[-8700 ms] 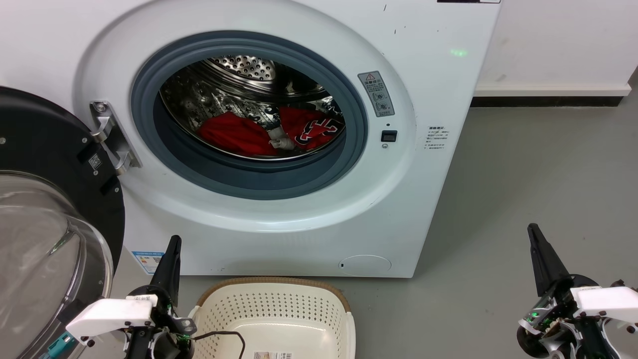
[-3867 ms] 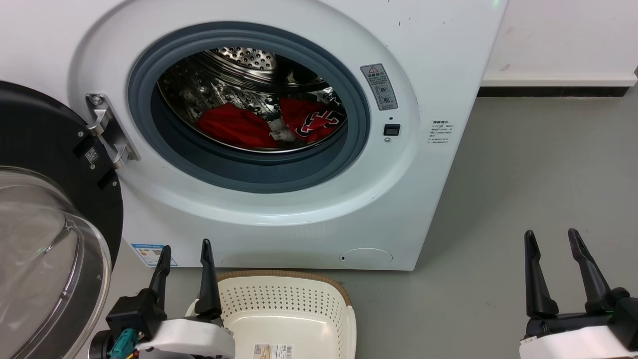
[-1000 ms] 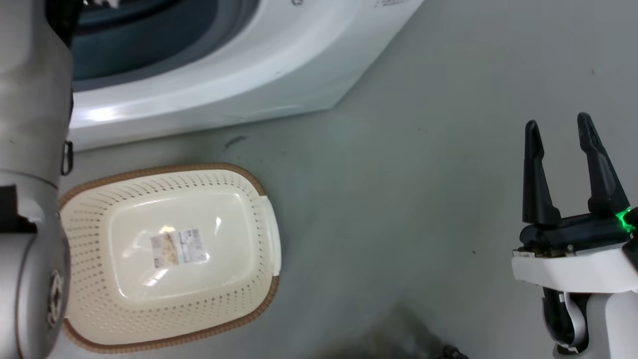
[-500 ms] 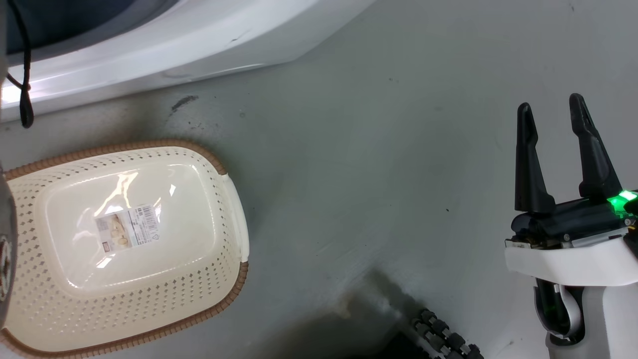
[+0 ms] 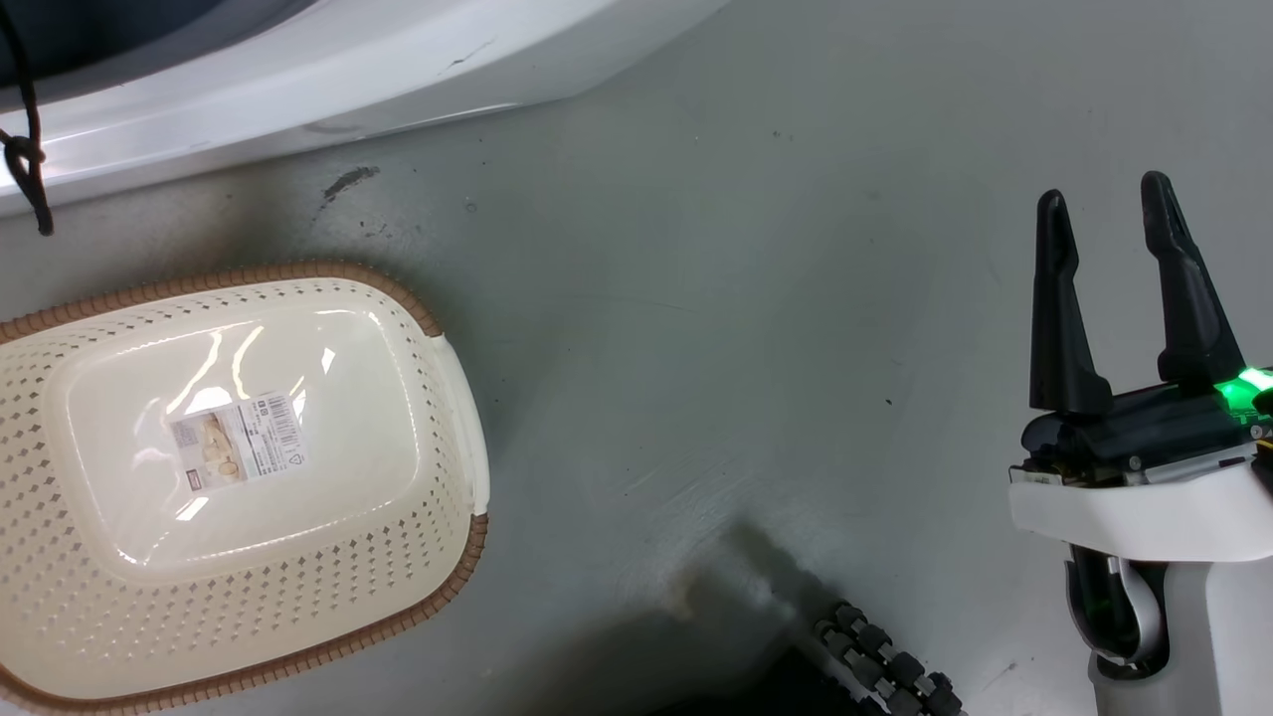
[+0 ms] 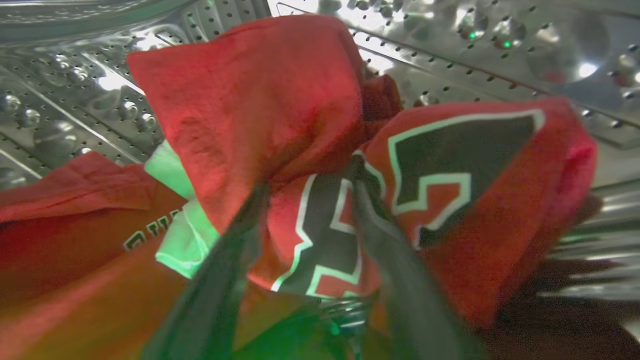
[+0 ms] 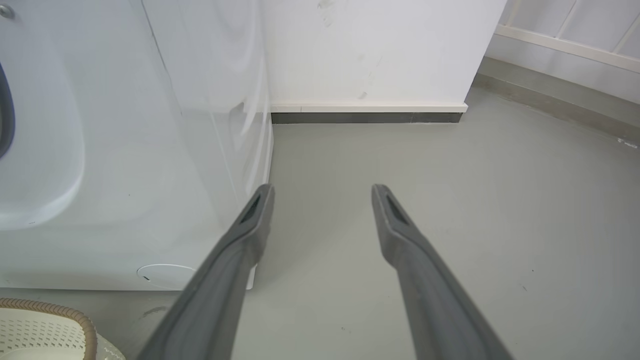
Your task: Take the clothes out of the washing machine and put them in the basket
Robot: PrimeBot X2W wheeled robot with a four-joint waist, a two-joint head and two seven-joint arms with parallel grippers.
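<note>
Inside the drum point(image 6: 475, 55) of the washing machine point(image 5: 328, 70): left claw point(image 6: 310, 182), fingers wide apart, astride a raised fold of the numbered red garment point(image 6: 450, 170). Cloth touches both fingers and is not yet pinched. Lettered red garment point(image 6: 70, 220): beside it, lower.
Step in hand, as judged: the grasp. Seat the fold deep between the fingers, close firmly, take one garment only, draw out slowly.
Basket point(image 5: 443, 557): on the floor point(image 5: 746, 348) before the machine, no clothes in it.
Right claw point(image 5: 1106, 204): open, holding nothing.
</note>
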